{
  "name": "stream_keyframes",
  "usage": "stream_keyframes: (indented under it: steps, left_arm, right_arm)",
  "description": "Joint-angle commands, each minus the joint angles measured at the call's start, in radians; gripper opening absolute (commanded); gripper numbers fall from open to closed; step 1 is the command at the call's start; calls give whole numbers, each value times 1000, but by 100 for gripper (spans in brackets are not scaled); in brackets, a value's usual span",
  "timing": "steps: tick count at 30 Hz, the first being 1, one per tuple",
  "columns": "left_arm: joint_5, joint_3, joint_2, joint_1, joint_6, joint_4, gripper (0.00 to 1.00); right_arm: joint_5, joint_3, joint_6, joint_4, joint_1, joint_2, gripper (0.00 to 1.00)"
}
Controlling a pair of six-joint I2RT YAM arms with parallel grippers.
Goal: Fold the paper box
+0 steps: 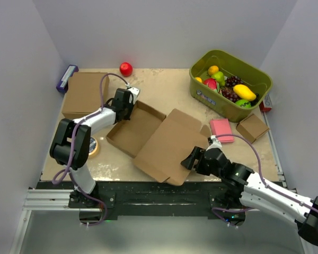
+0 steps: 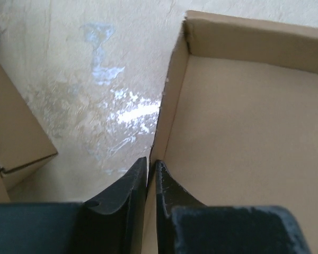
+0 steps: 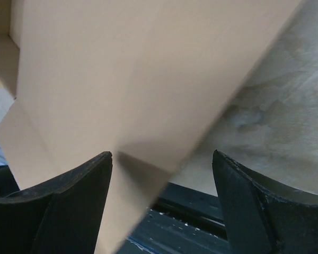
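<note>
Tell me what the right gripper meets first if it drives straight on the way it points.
The right gripper, jaws open, would meet the plain brown corrugated cardboard paper box first: its big tilted lid panel fills the line ahead, its edge lying between the fingers. Whether they touch it is unclear.

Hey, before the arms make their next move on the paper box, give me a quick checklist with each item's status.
1. Left jaws pinched on the paper box tray's side wall: ok.
2. Right jaws open at the lid's near edge, not closed on it: ok.
3. Tray walls standing: ok.
4. Closed brown box apart from the tray: ok.
5. Pink item clear of the lid's tab: cannot tell, very close.
6. Lid folded over the tray: not ok, it lies open.
</note>
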Motion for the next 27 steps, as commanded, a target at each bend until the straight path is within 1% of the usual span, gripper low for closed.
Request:
stream_keyframes:
  steps: [1, 6, 11, 15, 18, 19, 22, 23, 26, 27]
  left_arm:
    - [66, 61, 44, 22, -42, -17, 6]
    - [90, 72, 44, 22, -45, -23, 5]
    - [92, 59, 23, 22, -44, -20, 6]
    - [105, 49, 17, 17, -47, -32, 6]
    - [109, 27, -11, 2, -48, -40, 6]
    - [109, 15, -32, -10, -47, -40, 6]
    - [109, -7, -78, -46, -44, -43, 8]
    - [109, -8, -92, -55, -40, -41, 10]
    - [118, -10, -150, -78, -34, -43, 26]
    - [131, -10, -169, -78, -34, -41, 40]
  right_arm:
    - [-67, -51, 48, 176, 2, 40, 79]
    - [-25, -65, 68, 200, 2, 11, 78]
    - [70, -21, 53, 134, 2, -40, 77]
    - [125, -4, 36, 126, 2, -71, 74]
    - [151, 14, 15, 132, 1, -77, 66]
    - [156, 21, 3, 141, 2, -76, 59]
    - [174, 57, -56, 163, 2, -72, 47]
    - [180, 85, -73, 161, 1, -66, 35]
    - [206, 148, -154, 137, 1, -50, 25]
    - [214, 168, -169, 126, 1, -45, 22]
